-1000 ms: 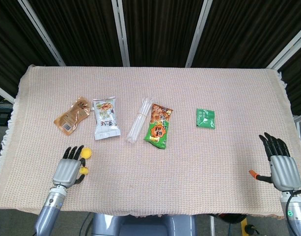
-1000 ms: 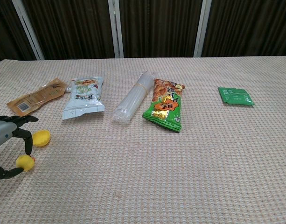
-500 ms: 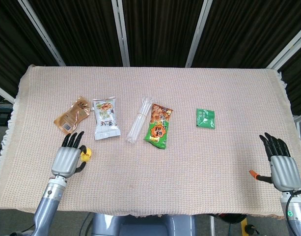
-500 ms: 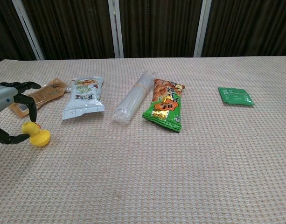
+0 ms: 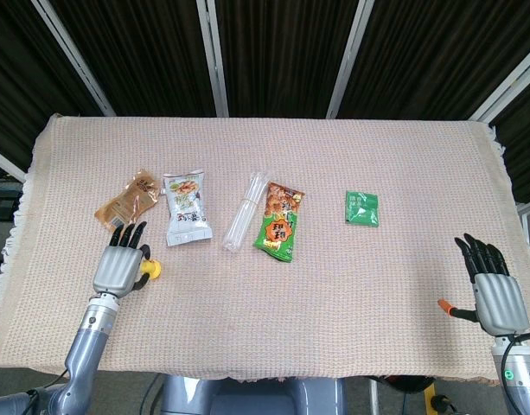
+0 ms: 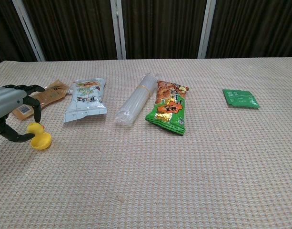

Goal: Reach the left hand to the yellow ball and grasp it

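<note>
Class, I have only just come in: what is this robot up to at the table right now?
The robot's left hand is over the yellow ball near the left edge of the cloth-covered table, with its fingers curled around it. The ball is held between the fingers, lifted off the cloth. The right hand rests open at the far right, holding nothing. Four snack packets and a clear tube lie untouched further back.

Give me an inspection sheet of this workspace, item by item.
Surface: table under a beige woven cloth, fringed at the edges.
Job's things: yellow ball at the left hand's fingertips, lifted off the cloth.
Clutter: brown packet, white pouch, clear tube bundle, orange-green snack bag, small green packet.
Hands: left hand curled over the ball, holding it; right hand open, idle.
Cables: nothing seen on the table.
Surroundings: dark curtains with pale frame bars.
</note>
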Controlling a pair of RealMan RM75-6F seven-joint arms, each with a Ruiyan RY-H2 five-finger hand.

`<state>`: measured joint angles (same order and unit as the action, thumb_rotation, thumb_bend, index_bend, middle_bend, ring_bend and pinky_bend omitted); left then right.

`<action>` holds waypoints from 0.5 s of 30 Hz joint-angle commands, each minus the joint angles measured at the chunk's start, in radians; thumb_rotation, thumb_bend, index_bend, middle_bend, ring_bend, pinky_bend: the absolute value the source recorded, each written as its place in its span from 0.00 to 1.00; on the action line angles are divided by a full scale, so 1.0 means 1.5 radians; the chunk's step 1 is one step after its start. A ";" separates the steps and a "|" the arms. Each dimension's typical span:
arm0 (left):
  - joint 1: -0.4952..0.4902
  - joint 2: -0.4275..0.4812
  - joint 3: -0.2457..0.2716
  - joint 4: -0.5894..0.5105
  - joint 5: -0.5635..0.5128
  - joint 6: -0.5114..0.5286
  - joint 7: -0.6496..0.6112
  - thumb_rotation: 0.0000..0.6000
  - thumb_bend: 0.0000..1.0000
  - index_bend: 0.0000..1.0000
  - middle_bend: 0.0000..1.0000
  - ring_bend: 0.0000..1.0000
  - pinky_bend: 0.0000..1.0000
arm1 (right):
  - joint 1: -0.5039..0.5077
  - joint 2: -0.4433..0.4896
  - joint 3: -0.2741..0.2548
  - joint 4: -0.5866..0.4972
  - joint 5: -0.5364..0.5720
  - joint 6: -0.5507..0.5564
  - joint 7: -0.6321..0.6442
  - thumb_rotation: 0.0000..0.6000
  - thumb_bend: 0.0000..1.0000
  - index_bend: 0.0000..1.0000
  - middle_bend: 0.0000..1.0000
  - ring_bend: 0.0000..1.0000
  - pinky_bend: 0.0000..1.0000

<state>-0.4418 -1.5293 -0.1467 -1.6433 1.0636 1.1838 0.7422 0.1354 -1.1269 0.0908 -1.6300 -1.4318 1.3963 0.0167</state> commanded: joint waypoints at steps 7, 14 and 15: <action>-0.008 -0.018 0.006 0.032 -0.022 -0.006 -0.005 1.00 0.43 0.52 0.00 0.00 0.00 | 0.000 -0.001 0.001 0.001 0.000 0.000 0.002 1.00 0.02 0.00 0.00 0.00 0.00; -0.011 -0.023 0.009 0.048 -0.032 -0.009 -0.012 1.00 0.40 0.47 0.00 0.00 0.00 | 0.000 0.000 0.000 0.000 -0.002 0.001 0.004 1.00 0.02 0.00 0.00 0.00 0.00; -0.012 -0.024 0.011 0.050 -0.033 -0.010 -0.013 1.00 0.39 0.46 0.00 0.00 0.00 | 0.000 0.000 0.000 0.001 -0.003 0.002 0.005 1.00 0.02 0.00 0.00 0.00 0.00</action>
<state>-0.4595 -1.5640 -0.1311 -1.5696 1.0149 1.1694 0.7236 0.1355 -1.1273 0.0905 -1.6293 -1.4361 1.3983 0.0237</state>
